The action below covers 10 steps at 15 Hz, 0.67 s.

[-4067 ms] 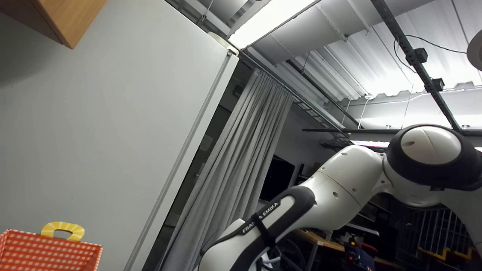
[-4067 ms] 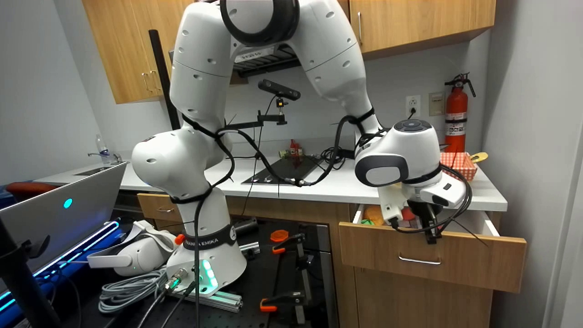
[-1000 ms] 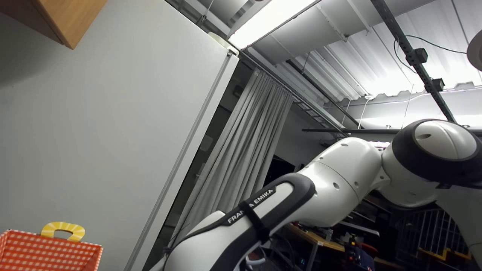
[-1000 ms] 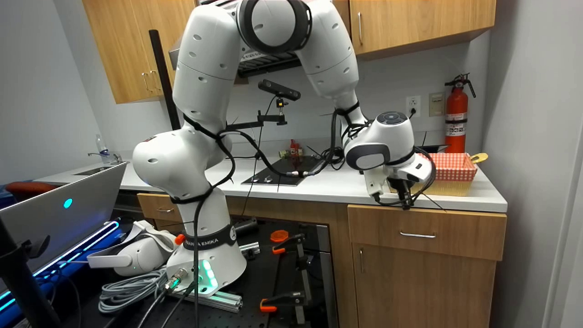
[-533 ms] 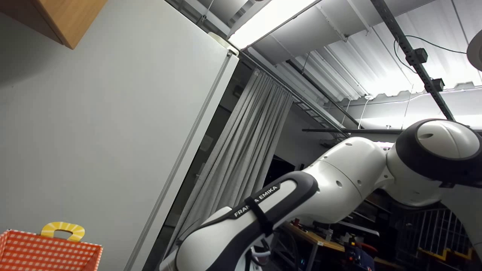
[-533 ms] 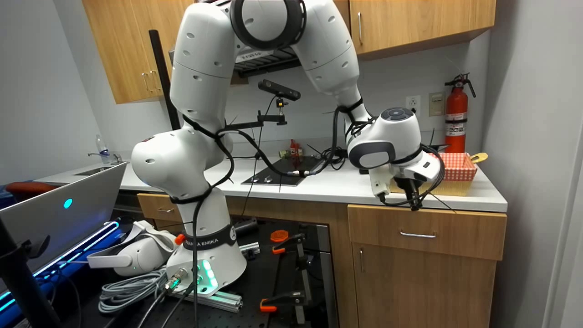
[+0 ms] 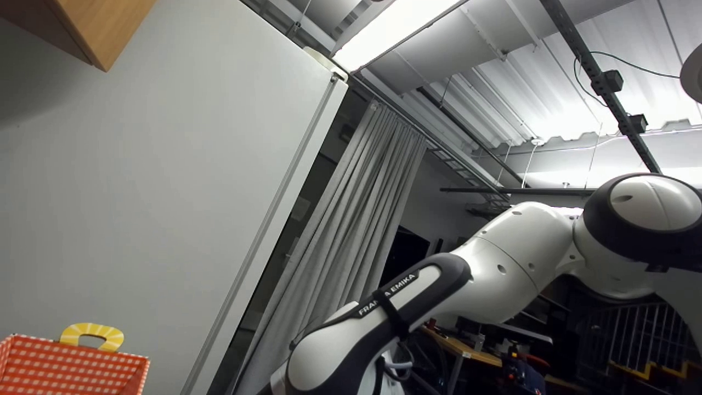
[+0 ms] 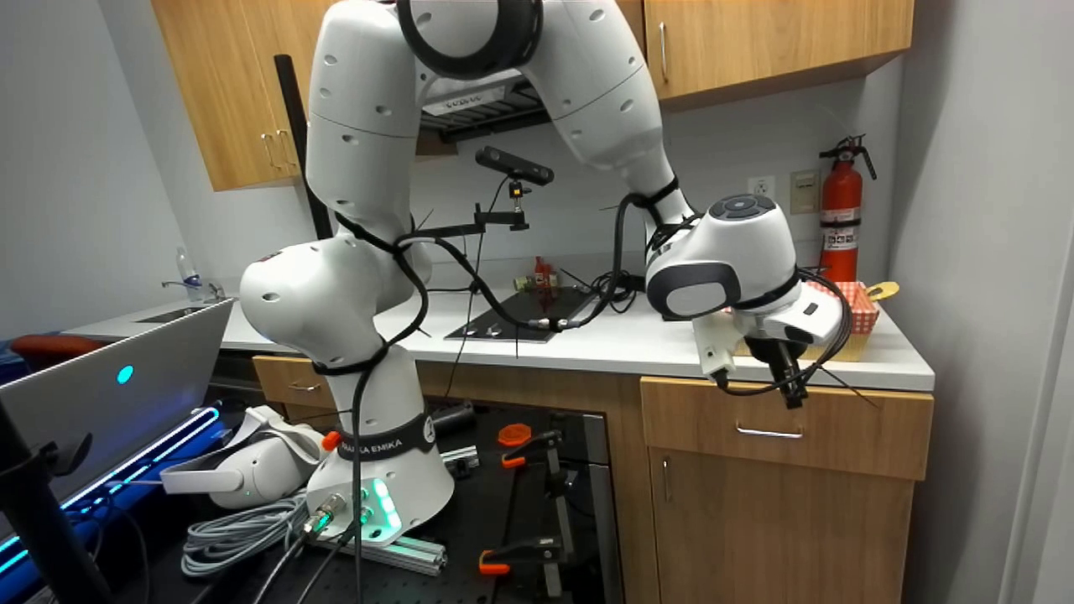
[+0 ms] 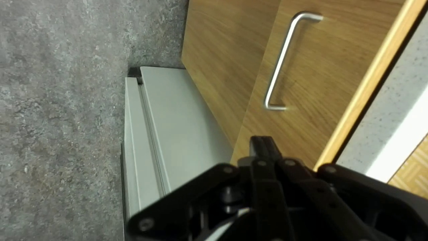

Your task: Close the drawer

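The wooden drawer (image 8: 705, 428) is pushed in, its front sticking out slightly from the cabinet below the white counter. Its silver handle (image 8: 769, 433) faces out. In the wrist view the drawer front (image 9: 321, 73) and handle (image 9: 279, 63) show large, beyond my fingertips. My black gripper (image 9: 262, 140) has its two fingers pressed together with nothing between them. In an exterior view the gripper (image 8: 793, 401) hangs tilted down in front of the drawer's upper part, above and slightly right of the handle. It appears apart from the drawer front. The drawer's contents are hidden.
A red checkered basket (image 8: 862, 309) stands on the white counter (image 8: 604, 352), partly behind my wrist; it also shows in an exterior view (image 7: 71, 367). A fire extinguisher (image 8: 840, 210) stands behind it. A grey wall (image 8: 990, 252) bounds the right. A cooktop (image 8: 529, 315) lies left.
About four seconds ago the drawer stood open with the gripper at its front; by one second ago it is nearly shut. Since then the gripper has moved right in an exterior view.
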Each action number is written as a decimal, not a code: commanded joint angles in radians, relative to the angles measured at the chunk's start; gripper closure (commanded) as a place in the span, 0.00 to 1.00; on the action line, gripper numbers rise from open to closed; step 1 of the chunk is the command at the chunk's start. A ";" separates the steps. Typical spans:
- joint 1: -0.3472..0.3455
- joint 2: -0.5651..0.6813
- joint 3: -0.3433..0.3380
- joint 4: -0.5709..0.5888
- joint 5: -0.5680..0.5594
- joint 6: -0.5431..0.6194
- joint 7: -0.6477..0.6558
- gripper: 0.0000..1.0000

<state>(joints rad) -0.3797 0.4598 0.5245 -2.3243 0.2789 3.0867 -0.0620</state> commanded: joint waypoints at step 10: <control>-0.736 -0.078 0.636 -0.156 0.017 0.046 -0.172 1.00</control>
<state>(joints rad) -0.9597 0.3904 1.0104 -2.4336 0.2789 3.1312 -0.1893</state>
